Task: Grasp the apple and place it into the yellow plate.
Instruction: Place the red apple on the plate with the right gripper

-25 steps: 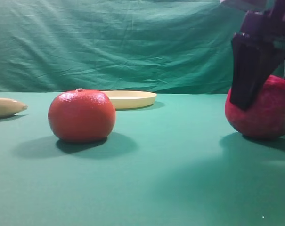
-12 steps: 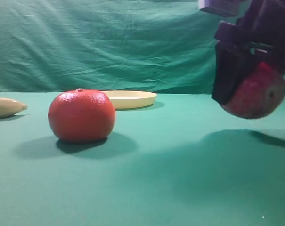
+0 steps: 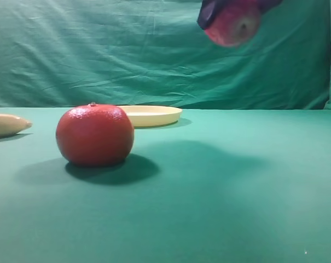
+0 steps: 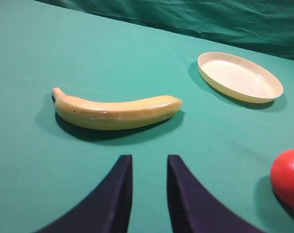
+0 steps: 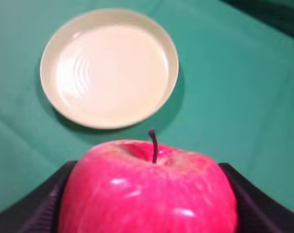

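The apple (image 3: 232, 24), glossy crimson, hangs high above the table at the top of the exterior high view, with my right gripper (image 3: 237, 8) shut on it. From the right wrist, the apple (image 5: 149, 191) fills the lower frame, stem up, between the dark fingers (image 5: 37, 211). The yellow plate (image 5: 110, 68) lies empty on the cloth below and ahead of it. In the exterior high view the plate (image 3: 150, 115) sits far back, left of the apple. My left gripper (image 4: 149, 162) hovers low over the cloth, its jaws nearly together and holding nothing.
An orange-red round fruit (image 3: 94, 134) stands in front of the plate, also at the left wrist view's right edge (image 4: 288, 177). A pale banana (image 4: 116, 111) lies just ahead of the left gripper, at the far left of the table (image 3: 7, 124). Green cloth covers the table and backdrop.
My right gripper has lifted the apple off the table at the right and carried it up and to the left. The orange-red fruit, plate and banana have not moved.
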Available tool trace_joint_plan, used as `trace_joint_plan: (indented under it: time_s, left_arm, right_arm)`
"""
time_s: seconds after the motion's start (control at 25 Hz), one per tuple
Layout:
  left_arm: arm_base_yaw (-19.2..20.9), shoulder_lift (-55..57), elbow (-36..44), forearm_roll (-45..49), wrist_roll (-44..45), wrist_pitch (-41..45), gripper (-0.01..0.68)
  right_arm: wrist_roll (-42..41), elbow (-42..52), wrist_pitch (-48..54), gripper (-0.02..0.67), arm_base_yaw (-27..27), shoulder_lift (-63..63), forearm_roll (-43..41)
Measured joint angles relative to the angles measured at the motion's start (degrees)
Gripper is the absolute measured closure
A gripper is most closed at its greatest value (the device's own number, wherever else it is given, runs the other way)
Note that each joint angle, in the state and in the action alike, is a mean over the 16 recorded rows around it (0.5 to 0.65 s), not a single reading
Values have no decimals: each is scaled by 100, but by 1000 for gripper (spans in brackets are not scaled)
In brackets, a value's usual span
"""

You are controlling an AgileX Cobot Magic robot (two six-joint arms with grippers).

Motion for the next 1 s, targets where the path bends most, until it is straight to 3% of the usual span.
trace_joint_plan:
  time_s: [0.24, 0.72, 0.84, 1.0]
  left_arm:
    - [0, 0, 0, 0, 0, 0, 516]
    - [0, 0, 0, 0, 0, 0, 516]
    - [0, 0, 0, 0, 0, 0, 516]
    - [0, 0, 0, 0, 0, 0, 516]
  right_arm:
    - [-43, -1131, -21, 148, 106, 1101, 329]
    - [-48, -2143, 448, 56, 117, 1935, 519]
    - [-48, -2311, 745, 76, 117, 1850, 350]
    - [-43, -2533, 1245, 197, 117, 1579, 11]
